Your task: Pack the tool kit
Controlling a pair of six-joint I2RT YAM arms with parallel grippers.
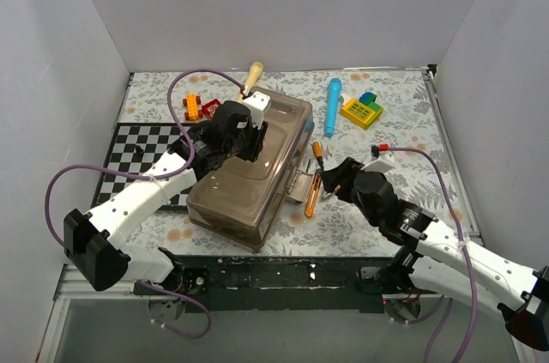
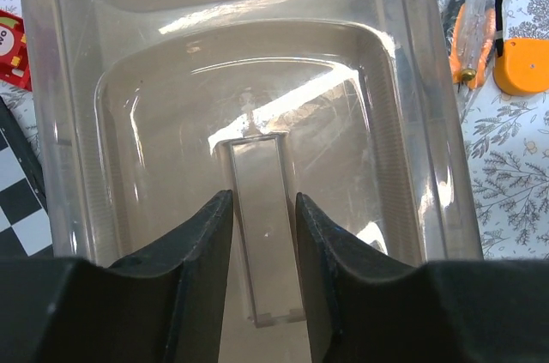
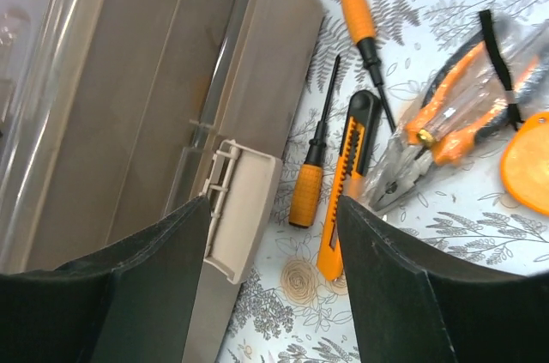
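The grey-brown translucent toolbox [image 1: 249,176] lies closed in the middle of the table. My left gripper [image 1: 250,142] rests on its lid. In the left wrist view its fingers [image 2: 263,200] are closed against both sides of the clear recessed lid handle [image 2: 262,243]. My right gripper [image 1: 330,179] is open and empty at the box's right side. In the right wrist view it [image 3: 273,204] straddles the tan latch [image 3: 244,208], which hangs open. Two orange-handled screwdrivers [image 3: 306,191] [image 3: 360,20], an orange utility knife [image 3: 347,183] and bagged pliers [image 3: 429,140] lie on the cloth just beyond.
A blue cylindrical tool [image 1: 332,105] and a yellow toy block [image 1: 361,111] lie at the back right. A wooden-handled tool [image 1: 251,77] and red-orange toy pieces [image 1: 199,107] lie behind the box. A checkered mat [image 1: 137,157] is at the left. An orange tape measure [image 2: 525,67] lies by the pliers.
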